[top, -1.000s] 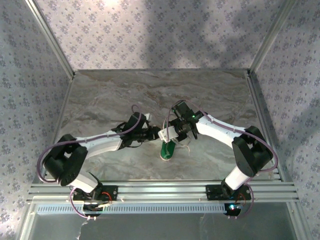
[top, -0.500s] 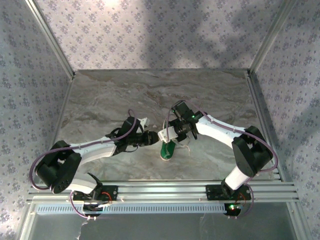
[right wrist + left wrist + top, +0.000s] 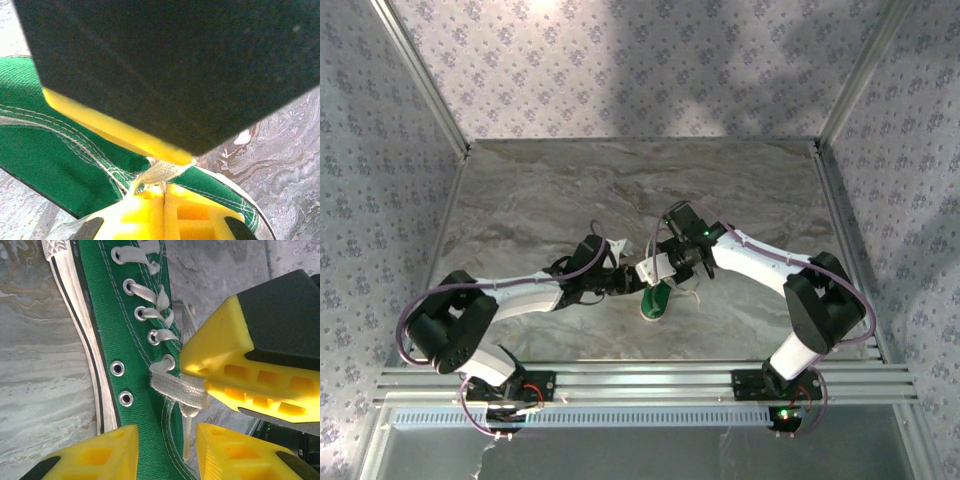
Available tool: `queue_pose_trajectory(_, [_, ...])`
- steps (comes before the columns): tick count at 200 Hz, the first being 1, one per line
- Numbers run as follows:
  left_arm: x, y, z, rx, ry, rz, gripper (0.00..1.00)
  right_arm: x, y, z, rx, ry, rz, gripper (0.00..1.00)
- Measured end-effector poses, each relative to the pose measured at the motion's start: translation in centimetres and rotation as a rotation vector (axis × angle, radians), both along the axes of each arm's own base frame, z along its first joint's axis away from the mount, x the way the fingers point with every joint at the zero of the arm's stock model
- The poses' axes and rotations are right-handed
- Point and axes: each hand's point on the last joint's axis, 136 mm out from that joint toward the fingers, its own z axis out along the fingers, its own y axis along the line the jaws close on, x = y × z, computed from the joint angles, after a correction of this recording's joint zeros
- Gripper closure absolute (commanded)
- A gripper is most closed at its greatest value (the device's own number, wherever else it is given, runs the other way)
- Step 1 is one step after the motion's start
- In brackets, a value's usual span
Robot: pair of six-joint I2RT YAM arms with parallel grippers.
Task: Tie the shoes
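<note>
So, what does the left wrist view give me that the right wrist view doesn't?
Left wrist: the row of eyelets and white sole edge of the shoe, with the left pincer open, its fingers on either side of the canvas wall. Right wrist: a close look at the right pincer shut on the white lace. Both: green canvas, the lace and the marbled table.

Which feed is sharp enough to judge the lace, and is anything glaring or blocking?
Left wrist: evenly lit, sneaker eyelets and lace sharp, no glare. Right wrist: a dark blurred block near the lens covers the upper half. Top external: soft shadows on the wall, sneaker tiny.
</note>
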Motion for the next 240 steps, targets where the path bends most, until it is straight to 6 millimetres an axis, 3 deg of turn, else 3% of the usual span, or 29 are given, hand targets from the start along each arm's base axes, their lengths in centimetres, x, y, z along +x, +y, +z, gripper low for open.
queue_pose_trajectory(38, [0.2,-0.4,0.0,-0.008,0.002,-0.001,0.73,0.0,0.0,0.0,-0.001,0.002,0.0,1.0])
queue_pose_trajectory(88, [0.5,-0.9,0.6,-0.03,-0.012,-0.003,1.0,0.0,0.0,0.0,-0.001,0.003,-0.001,1.0])
queue_pose_trajectory(114, [0.5,-0.8,0.6,-0.025,-0.009,0.0,1.0,-0.1,0.0,0.0,0.005,0.011,-0.004,1.0])
queue_pose_trajectory(126, [0.5,-0.7,0.7,-0.023,-0.012,0.004,1.0,-0.1,-0.1,0.0,0.008,0.018,-0.012,0.9])
queue_pose_trajectory(140, [0.4,-0.4,1.1,-0.022,-0.023,0.005,1.0,0.0,-0.1,0.1,0.012,0.027,-0.025,0.63])
queue_pose_trajectory(156, [0.3,-0.3,1.9,-0.031,-0.046,0.004,1.0,0.2,-0.4,0.2,0.022,0.04,-0.056,0.53])
queue_pose_trajectory(186, [0.3,0.0,2.8,-0.033,-0.074,0.001,1.0,1.0,-1.3,1.7,0.086,0.095,-0.19,0.53])
queue_pose_trajectory(212, [0.1,0.3,2.5,-0.011,-0.073,-0.001,1.0,1.0,-2.3,3.3,0.192,0.097,-0.351,0.59])
queue_pose_trajectory(221, [0.1,0.4,2.3,-0.005,-0.069,0.0,1.0,0.8,-2.6,3.7,0.22,0.11,-0.426,0.66])
queue_pose_trajectory(240, [0.1,0.6,2.0,0.007,-0.065,0.0,1.0,1.3,-3.1,5.2,0.3,0.162,-0.615,0.59])
